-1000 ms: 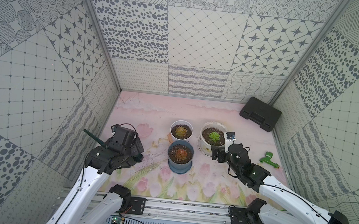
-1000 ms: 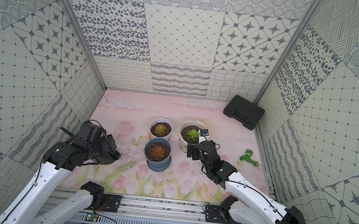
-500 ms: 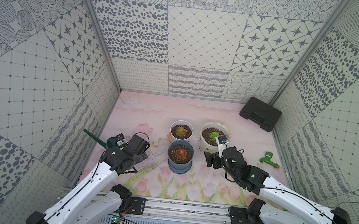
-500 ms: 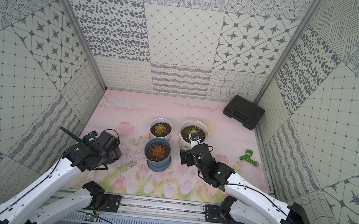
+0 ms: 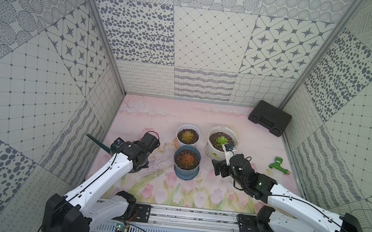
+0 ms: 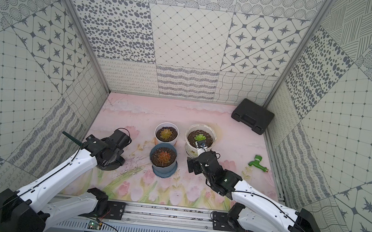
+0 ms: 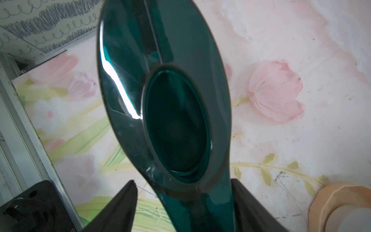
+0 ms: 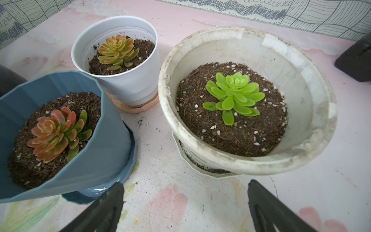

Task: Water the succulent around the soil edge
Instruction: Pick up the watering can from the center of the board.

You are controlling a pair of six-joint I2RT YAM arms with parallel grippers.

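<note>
Succulent (fleshy green rosette, gritty soil): right claw gapes, left claw parted astride glossy can.

There are three plant pots: a small round white plastic pot, a blue plastic pot with flat sides and a big dirty white round pot. Three little plants grow in them: a yellow-orange succulent, a red-orange succulent and a bright green succulent. There is one shiny dark green plastic watering can, one flat black plastic case and one small green plastic tap. There are two white robot arms, the left arm and the right arm.
</note>
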